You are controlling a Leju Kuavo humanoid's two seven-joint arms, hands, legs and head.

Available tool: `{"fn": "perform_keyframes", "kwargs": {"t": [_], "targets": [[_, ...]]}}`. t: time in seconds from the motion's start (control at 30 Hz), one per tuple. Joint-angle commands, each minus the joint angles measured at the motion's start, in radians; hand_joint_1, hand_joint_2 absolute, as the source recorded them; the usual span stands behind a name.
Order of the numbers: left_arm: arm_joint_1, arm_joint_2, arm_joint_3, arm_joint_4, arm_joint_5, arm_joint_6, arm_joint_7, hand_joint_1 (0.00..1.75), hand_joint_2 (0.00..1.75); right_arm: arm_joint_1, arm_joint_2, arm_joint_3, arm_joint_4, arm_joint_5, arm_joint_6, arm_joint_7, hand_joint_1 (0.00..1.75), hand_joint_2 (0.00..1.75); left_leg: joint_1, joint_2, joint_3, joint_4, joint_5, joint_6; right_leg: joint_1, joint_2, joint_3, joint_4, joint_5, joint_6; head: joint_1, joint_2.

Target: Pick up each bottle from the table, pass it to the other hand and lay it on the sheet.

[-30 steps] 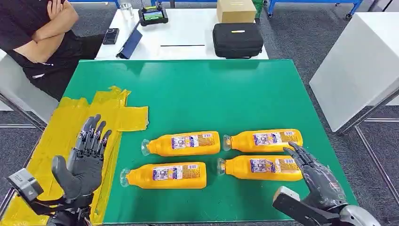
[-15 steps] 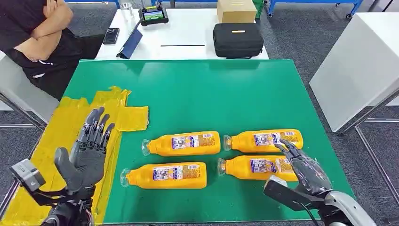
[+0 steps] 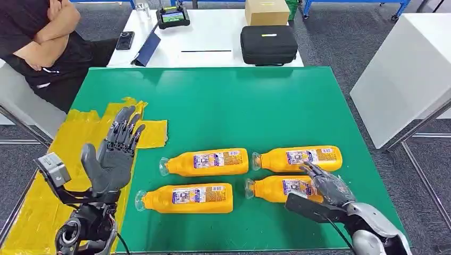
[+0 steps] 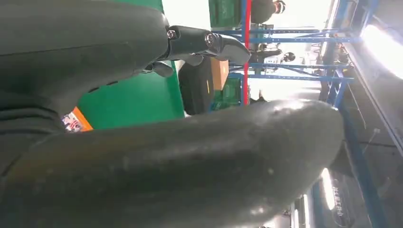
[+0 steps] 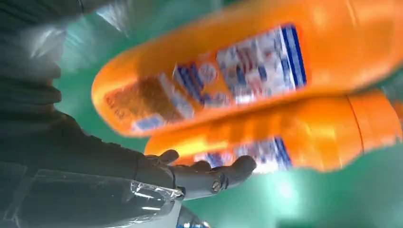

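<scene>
While four orange bottles lie flat on the green table (image 3: 298, 95), the right hand (image 3: 325, 187) is moving down over the near-right bottle (image 3: 279, 189).
All four bottles lie on their sides with long axes running left to right and clear caps pointing left: far-left bottle (image 3: 205, 162), far-right bottle (image 3: 298, 158), near-left bottle (image 3: 186, 198). Each carries a white-and-blue label with small print too fine to read. The right hand's fingers (image 5: 237, 168) are spread over the near-right bottle's base end; they do not grip it yet. The left hand (image 3: 113, 159) is raised, palm up, fingers apart and holding nothing, above the edge of the yellow sheet (image 3: 58, 154) at the table's left side, well apart from the bottles.
</scene>
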Motion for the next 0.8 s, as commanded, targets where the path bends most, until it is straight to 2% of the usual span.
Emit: {"fn": "perform_keyframes", "kwargs": {"t": [0.03, 0.2, 0.37, 0.5, 0.63, 0.8], "targets": [[-0.058, -0.007, -0.015, 0.095, 0.002, 0.004, 0.007, 0.00, 0.00, -0.063, 0.004, 0.071, 0.148, 0.001, -0.002, -0.001, 0.00, 1.75, 0.001, 0.001, 0.004, -0.001, -0.001, -0.003, 0.001, -0.001, 0.004, -0.002, 0.000, 0.000, 0.000, 0.000], [-0.043, -0.007, -0.012, 0.090, 0.003, 0.000, 0.005, 0.00, 0.00, -0.048, -0.022, 0.080, 0.139, -0.001, -0.002, 0.000, 0.00, 1.75, 0.000, 0.000, 0.003, -0.001, 0.000, -0.003, 0.000, -0.001, 0.003, -0.001, 0.000, 0.000, 0.001, 0.000], [-0.082, -0.013, -0.012, 0.117, 0.006, -0.005, 0.006, 0.00, 0.00, -0.115, -0.029, 0.130, 0.232, -0.003, -0.001, -0.002, 0.00, 1.75, 0.000, 0.001, 0.003, -0.001, 0.000, -0.003, 0.000, -0.001, 0.004, -0.002, 0.000, 0.000, 0.000, 0.000], [-0.082, -0.015, -0.002, 0.123, 0.008, -0.002, 0.008, 0.00, 0.00, -0.101, -0.030, 0.159, 0.224, 0.029, 0.028, 0.016, 0.00, 1.75, 0.000, 0.000, 0.002, -0.001, 0.000, -0.002, 0.000, -0.001, 0.002, -0.001, 0.000, 0.000, 0.000, 0.000], [-0.076, -0.015, 0.013, 0.122, 0.009, -0.001, 0.006, 0.00, 0.00, -0.097, -0.070, 0.185, 0.237, 0.049, 0.045, 0.025, 0.00, 1.75, 0.001, 0.000, 0.005, -0.001, -0.001, -0.005, 0.001, -0.002, 0.006, -0.002, -0.001, 0.000, 0.000, 0.000], [-0.076, -0.014, 0.025, 0.130, 0.012, 0.010, -0.002, 0.00, 0.00, -0.059, -0.147, 0.178, 0.219, 0.078, 0.089, 0.037, 0.00, 1.75, 0.000, -0.002, 0.003, -0.001, 0.000, -0.002, 0.000, -0.003, 0.003, -0.001, -0.001, 0.001, 0.000, 0.000]]}}
